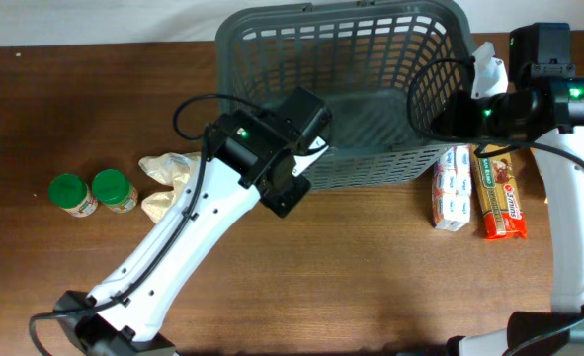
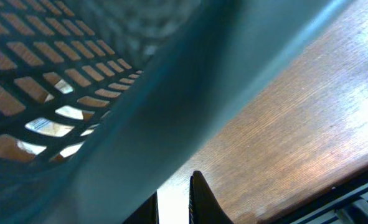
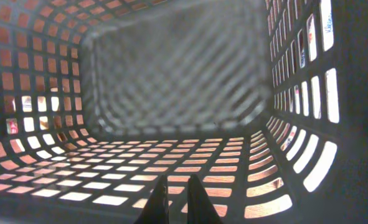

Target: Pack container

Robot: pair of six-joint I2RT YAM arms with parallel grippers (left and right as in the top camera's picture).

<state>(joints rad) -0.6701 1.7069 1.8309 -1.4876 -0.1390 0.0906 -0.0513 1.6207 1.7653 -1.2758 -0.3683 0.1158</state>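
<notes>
Basket [image 1: 390, 166], dark grey slotted plastic, far table [image 1: 371, 277] edge: empty, nothing packed. Green-lidded jars [image 1: 74, 193], white-and-blue carton [image 1: 453, 188] wait outside. Right claw [image 3: 177, 199] nearly closed, empty; left claw [image 2: 174, 196] empty, open or closed unreadable.

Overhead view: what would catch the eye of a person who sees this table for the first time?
The large dark grey shopping basket at the far middle of the wooden table stands out first, empty, with the white left arm stretched to its near wall. Next come the groceries outside it: two green-lidded jars on the left, a red snack package beside a white package on the right.
</notes>
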